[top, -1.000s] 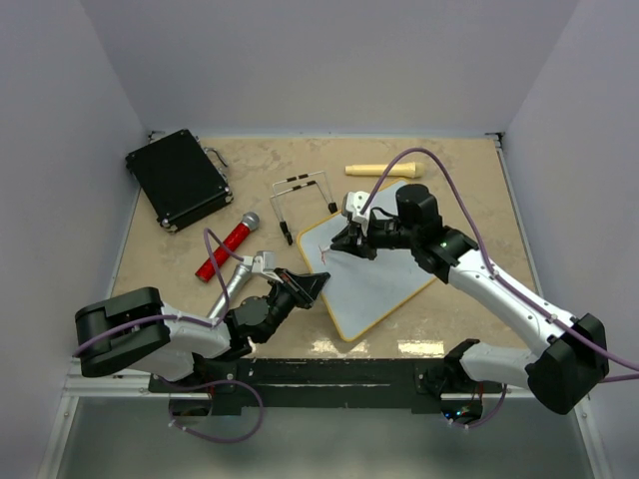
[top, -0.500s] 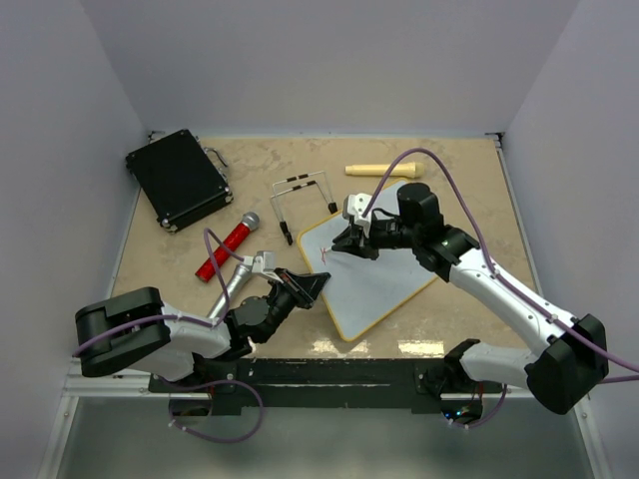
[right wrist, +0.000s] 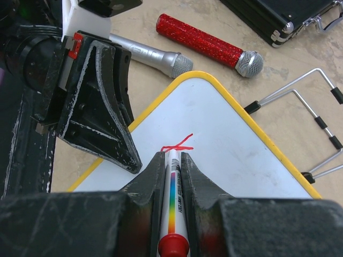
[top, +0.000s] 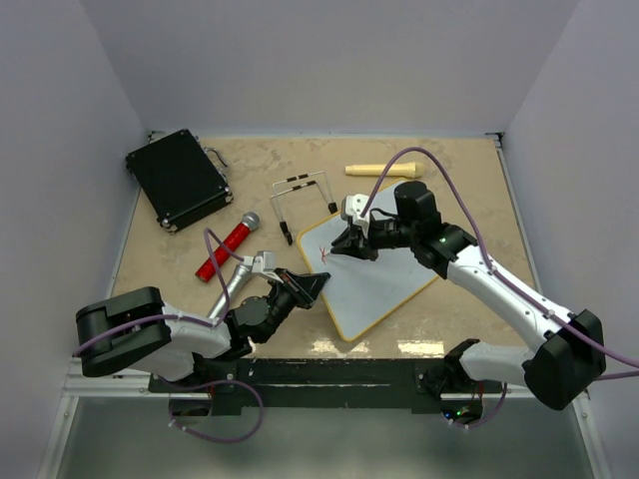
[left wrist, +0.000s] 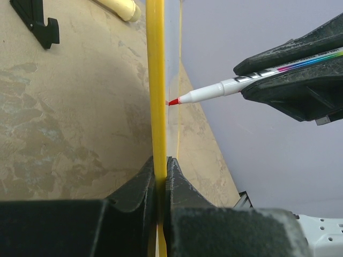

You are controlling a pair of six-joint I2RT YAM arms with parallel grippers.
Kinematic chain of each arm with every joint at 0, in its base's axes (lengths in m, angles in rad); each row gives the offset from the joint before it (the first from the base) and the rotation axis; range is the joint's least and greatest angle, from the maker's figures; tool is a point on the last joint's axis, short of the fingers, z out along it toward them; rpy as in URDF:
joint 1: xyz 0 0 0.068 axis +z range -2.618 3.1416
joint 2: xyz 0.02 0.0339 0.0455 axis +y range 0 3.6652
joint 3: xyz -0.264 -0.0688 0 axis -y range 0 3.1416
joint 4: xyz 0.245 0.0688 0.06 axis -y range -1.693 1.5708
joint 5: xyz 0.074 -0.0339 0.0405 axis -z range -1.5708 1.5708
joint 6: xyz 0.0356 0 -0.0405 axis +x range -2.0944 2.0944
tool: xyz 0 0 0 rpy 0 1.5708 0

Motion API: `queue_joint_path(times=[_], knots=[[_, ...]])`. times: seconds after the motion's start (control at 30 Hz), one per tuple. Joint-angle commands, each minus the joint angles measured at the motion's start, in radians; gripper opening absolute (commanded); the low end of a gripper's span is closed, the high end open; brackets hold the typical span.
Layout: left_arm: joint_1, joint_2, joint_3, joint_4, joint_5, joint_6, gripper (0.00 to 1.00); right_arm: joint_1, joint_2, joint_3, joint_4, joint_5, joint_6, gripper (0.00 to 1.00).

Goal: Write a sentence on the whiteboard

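Note:
The whiteboard (top: 371,276), white with a yellow frame, is held up above the table; it also shows in the right wrist view (right wrist: 252,155) and edge-on in the left wrist view (left wrist: 156,91). My left gripper (top: 312,286) is shut on its left edge (left wrist: 159,166). My right gripper (top: 342,245) is shut on a white marker (right wrist: 172,203) with a rainbow stripe; its red tip (left wrist: 173,101) touches the board near the far left corner. The sentence is only a few red strokes (right wrist: 177,144).
A black case (top: 178,178) sits at the back left. A red microphone (top: 228,245) and a silver microphone (right wrist: 150,53) lie left of the board. A wire stand (top: 303,205) and a cream handle (top: 383,171) lie behind it.
The right gripper has shifted slightly along the board with the marker tip on it. The left arm has not moved.

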Motion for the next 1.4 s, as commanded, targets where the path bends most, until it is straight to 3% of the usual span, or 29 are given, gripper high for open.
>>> queue_joint_path(times=[0.0,0.43,0.77,1.37], knots=[[-0.003,-0.003,0.015,0.101,0.030,0.059,0.00,-0.002,0.000,0.022,-0.046,0.048,-0.041,0.00],[0.001,-0.008,0.007,0.103,0.022,0.062,0.00,-0.002,-0.026,-0.010,-0.133,0.079,-0.098,0.00],[0.002,0.011,0.005,0.113,0.027,0.059,0.00,-0.019,-0.071,0.065,-0.121,-0.006,-0.084,0.00],[0.002,0.023,-0.008,0.142,0.033,0.054,0.00,-0.068,-0.072,-0.016,-0.003,-0.109,-0.014,0.00]])
